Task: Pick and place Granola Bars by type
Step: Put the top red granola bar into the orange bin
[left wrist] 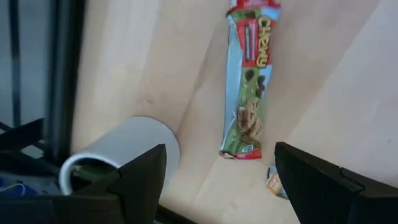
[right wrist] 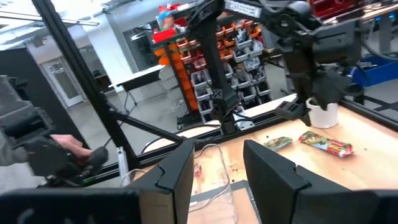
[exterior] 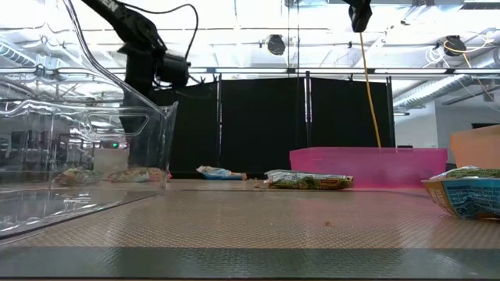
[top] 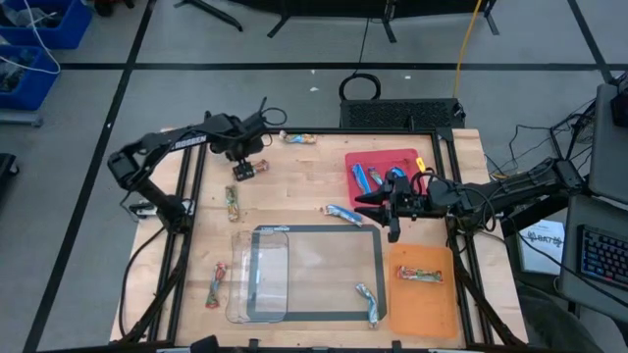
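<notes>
Hovering over the far left of the wooden tabletop (top: 304, 186), your left end effector (top: 247, 169) has its fingers spread wide and empty, aimed down at a green-and-tan foil granola bar (left wrist: 247, 81) lying beside a small white pot (left wrist: 124, 152), probably lining up a grasp. Your right end effector (top: 378, 208) sits near the red tray (top: 404, 159) that already holds blue foil bars (top: 368, 177), fingers apart and carrying nothing. One red-orange bar (top: 419, 276) lies in the orange bin (top: 424, 304); other bars remain scattered around the clear plastic bin (top: 260, 277)
</notes>
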Robot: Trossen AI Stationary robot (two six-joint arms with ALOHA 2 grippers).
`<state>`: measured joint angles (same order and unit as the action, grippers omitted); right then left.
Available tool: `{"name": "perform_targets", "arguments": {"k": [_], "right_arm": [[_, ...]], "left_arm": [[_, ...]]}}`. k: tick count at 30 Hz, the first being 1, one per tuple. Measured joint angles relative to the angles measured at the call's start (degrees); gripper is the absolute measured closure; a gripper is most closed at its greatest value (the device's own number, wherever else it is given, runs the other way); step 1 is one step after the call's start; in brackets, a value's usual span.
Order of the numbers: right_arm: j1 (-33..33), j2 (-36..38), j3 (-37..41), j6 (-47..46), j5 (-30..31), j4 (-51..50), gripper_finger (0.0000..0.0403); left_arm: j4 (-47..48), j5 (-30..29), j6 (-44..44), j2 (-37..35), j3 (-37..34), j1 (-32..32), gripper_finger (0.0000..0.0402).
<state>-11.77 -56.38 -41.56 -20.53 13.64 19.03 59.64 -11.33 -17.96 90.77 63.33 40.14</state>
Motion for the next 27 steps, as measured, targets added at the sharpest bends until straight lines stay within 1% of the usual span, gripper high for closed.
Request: {"name": "perform_targets", "arguments": {"k": [5,10,16,19,24,27], "right_arm": [[0.0,0.0,0.0,-0.9,-0.3,0.0,0.0272],[0.0,0.0,0.0,-1.3,-0.4,0.0,0.0272],[0.0,0.0,0.0,-2.3,-0.5,0.0,0.0272],[0.0,0.0,0.0,-2.6,-1.9,0.0,0.0272],[0.0,0.0,0.0,-3.6,-3.3,0.0,0.0272],[0.0,0.0,0.0,-3.9,-3.4,0.0,0.0272]], "left_arm": [[-0.1,4.6,-1.5,2.8,-0.1,1.2,0.0114],[-0.2,4.9,-2.5,6.0,-0.1,1.2,0.0123],[-0.9,5.4,-3.3,9.4,-0.1,1.2,0.0116],[-1.7,5.5,-3.9,10.8,-0.1,1.2,0.0115],[-3.0,7.3,-3.9,12.9,-0.1,1.2,0.0124],[-3.0,7.3,-3.7,14.2,-0.1,1.2,0.0131]]}}
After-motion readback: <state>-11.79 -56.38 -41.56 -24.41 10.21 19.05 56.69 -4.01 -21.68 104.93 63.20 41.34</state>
